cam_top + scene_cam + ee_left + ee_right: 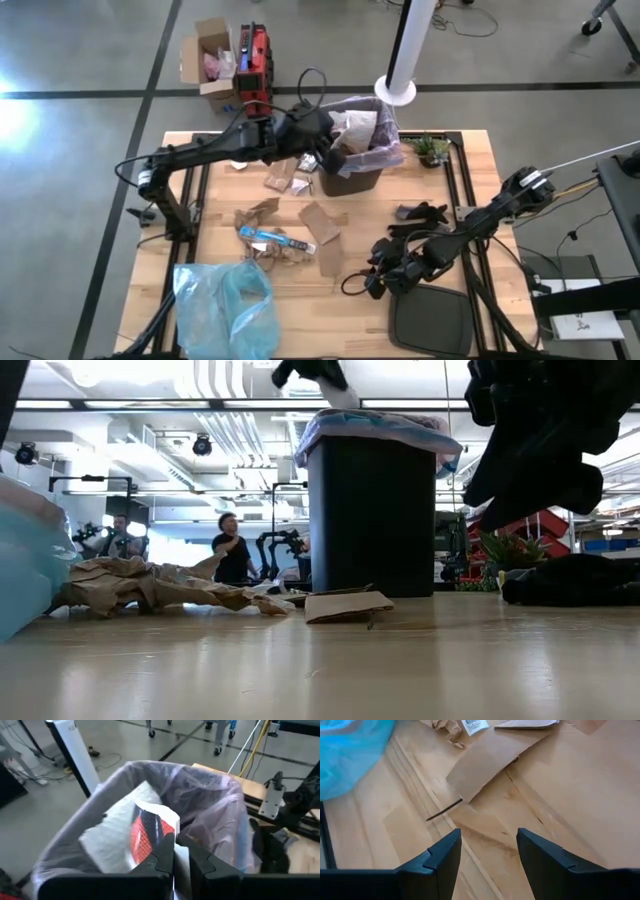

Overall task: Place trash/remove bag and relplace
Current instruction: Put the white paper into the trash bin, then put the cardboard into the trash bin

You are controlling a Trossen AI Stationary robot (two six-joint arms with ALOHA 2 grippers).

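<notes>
Right pincer (487, 852), fingers apart and empty, hangs over the worktop (560, 795) near a cardboard scrap (487, 757). Left pincer (181, 851), shut on a wrapper (147, 832), is above the bag (215, 800) lining the bin (372, 520).

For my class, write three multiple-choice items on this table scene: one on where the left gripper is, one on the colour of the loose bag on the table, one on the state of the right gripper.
1. Where is the left gripper?
A. over the black bin's open top
B. on the floor
C. beside the loose bag

2. What colour is the loose bag lying on the table?
A. red
B. light blue
C. black

3. How are the right gripper's fingers?
A. shut on cardboard
B. open, holding nothing
C. shut on the bag

Answers:
1 A: the left wrist view looks down into the pale liner, with a white and red wrapper at the fingertips.
2 B: the high view shows it.
3 B: bare wood shows between them.
</notes>
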